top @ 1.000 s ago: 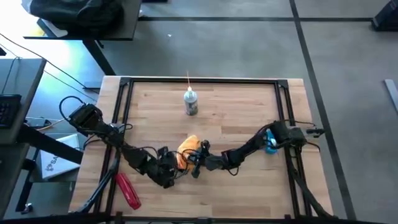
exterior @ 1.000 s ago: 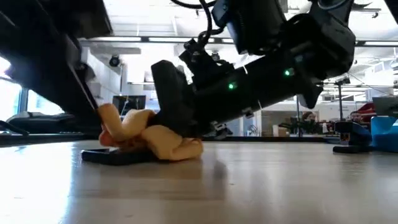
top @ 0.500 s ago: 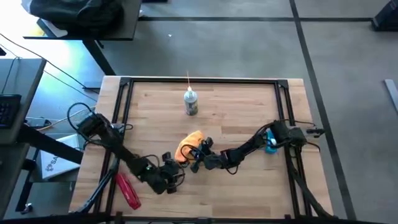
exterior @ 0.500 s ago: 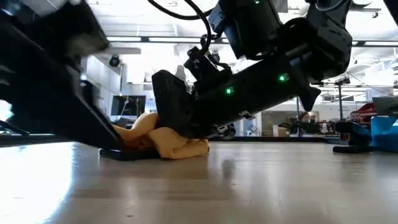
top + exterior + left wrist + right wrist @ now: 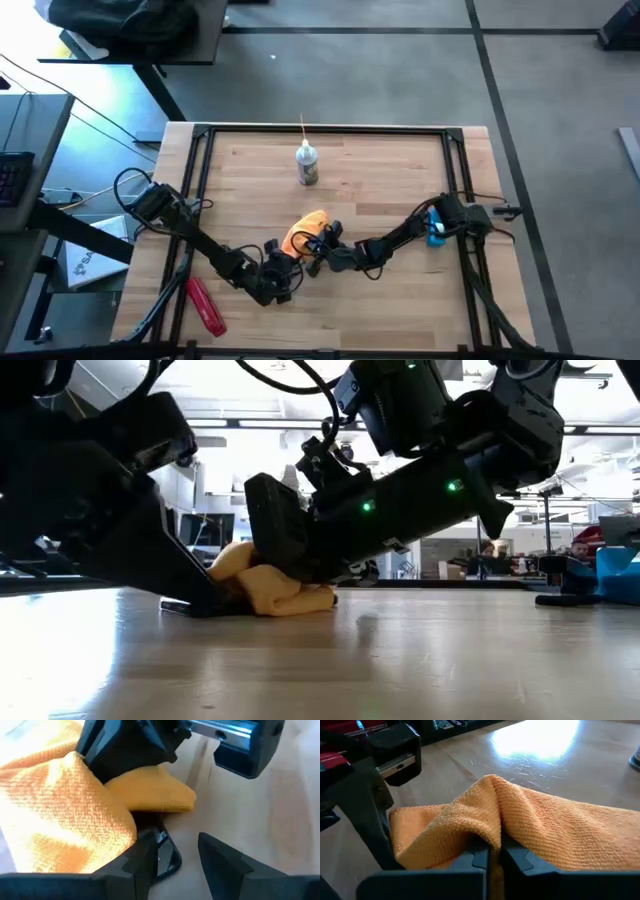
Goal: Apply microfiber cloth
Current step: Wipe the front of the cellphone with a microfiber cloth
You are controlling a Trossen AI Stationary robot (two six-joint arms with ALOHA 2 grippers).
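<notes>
Cloth (image 5: pixel 485 820) pinched in right pincer (image 5: pixel 492 857) | left pincer (image 5: pixel 172 855) beside, agape

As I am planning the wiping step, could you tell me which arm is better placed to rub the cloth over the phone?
Probably the right: its hand is shut on the orange-yellow microfiber cloth over the black phone. The left hand is open beside it.

black phone (image 5: pixel 162 857) mostly hidden under microfiber cloth (image 5: pixel 60 820), only a corner shows. Low view: left arm blocks cloth's left side.
</notes>
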